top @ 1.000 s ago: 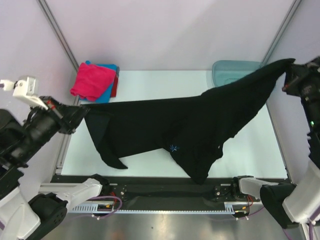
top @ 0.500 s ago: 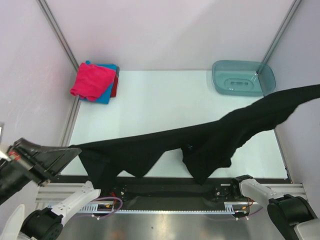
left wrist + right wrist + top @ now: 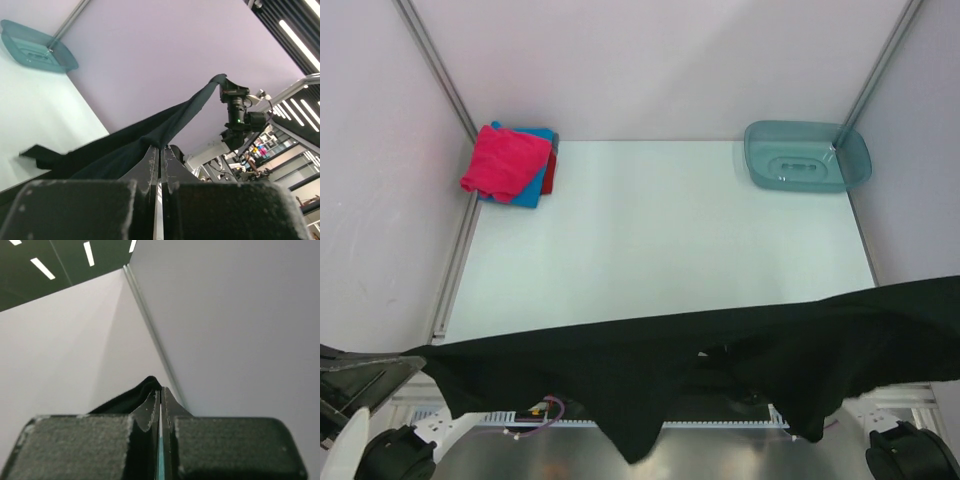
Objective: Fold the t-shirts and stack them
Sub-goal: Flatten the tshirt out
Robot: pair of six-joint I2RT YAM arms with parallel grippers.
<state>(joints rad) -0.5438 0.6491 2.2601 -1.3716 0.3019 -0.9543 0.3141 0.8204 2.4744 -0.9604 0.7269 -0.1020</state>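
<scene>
Above the near edge, left gripper (image 3: 160, 152) and right gripper (image 3: 160, 396) pinched the shirt (image 3: 620, 365); lowering both evenly would lay it flat.

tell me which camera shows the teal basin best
Top external: the whole teal basin shows from above, far right. Left wrist catches the basin small, at a low angle. Right wrist shows only a sliver of it between the fingers.
</scene>
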